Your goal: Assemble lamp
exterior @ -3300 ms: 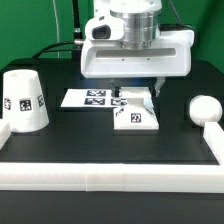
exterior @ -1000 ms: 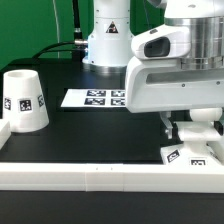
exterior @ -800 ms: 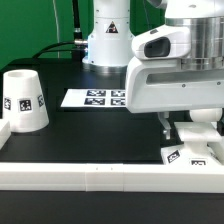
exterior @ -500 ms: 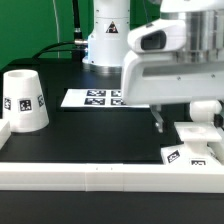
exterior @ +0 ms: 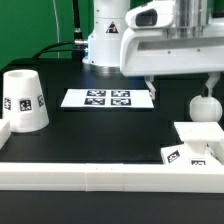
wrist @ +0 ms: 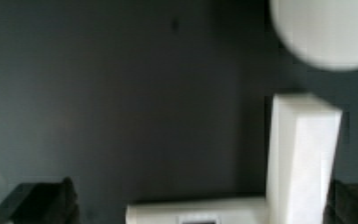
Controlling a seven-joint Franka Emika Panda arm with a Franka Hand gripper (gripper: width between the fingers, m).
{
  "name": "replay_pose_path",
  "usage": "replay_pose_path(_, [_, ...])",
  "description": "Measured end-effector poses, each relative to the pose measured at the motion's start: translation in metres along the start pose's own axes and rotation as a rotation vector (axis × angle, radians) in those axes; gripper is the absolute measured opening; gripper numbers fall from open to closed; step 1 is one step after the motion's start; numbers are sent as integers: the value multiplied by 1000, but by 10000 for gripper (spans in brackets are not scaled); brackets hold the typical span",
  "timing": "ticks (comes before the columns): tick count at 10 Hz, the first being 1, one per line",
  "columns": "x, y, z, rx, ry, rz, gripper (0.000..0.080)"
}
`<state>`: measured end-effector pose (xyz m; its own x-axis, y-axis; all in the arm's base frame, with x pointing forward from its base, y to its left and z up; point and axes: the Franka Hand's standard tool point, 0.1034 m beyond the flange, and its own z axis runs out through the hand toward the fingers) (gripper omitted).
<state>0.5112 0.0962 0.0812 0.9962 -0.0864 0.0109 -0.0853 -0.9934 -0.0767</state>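
Three lamp parts: all sit loose on the table [exterior: 100, 140], well apart from one another, and nothing is joined yet.
Shade [exterior: 22, 100]: stands mouth-down near the table's edge at the exterior view's left, close to the front corner there and just beside the border rail [exterior: 100, 178]. Its tags face the camera.
Marker board [exterior: 108, 99]: lies flat mid-table, toward the back edge, with nothing on it.
Gripper [exterior: 180, 90]: hangs above the table between the marker board and the bulb. Its fingers [wrist: 43, 203] are spread wide, with no part clamped between them.
Bulb [exterior: 205, 105]: lies on its side near the table's edge at the exterior view's right, round end toward the camera, just beside one finger. Whether they touch cannot be told.
Base [exterior: 192, 150]: lies flat in the front corner at the exterior view's right, against the front border rail.
Handling: judged from the look, all three parts are hard, smooth plastic. They are probably light, stiff and slippery, not fragile.
Where to hold: the bulb's dome would likely slip out of a pinch, so the narrower foot behind it is the safer place. The base suits a pinch across two opposite flat sides. The shade's taper may let the fingers slide, so a square, firm hold on its narrow end looks best.
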Motion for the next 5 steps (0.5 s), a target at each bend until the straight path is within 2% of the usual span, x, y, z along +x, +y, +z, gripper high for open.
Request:
replay_pose_path(3, [-18, -41, 3, 11, -15, 53, 699])
replay_pose_path(5, [-19, -39, 4, 4, -47, 46, 699])
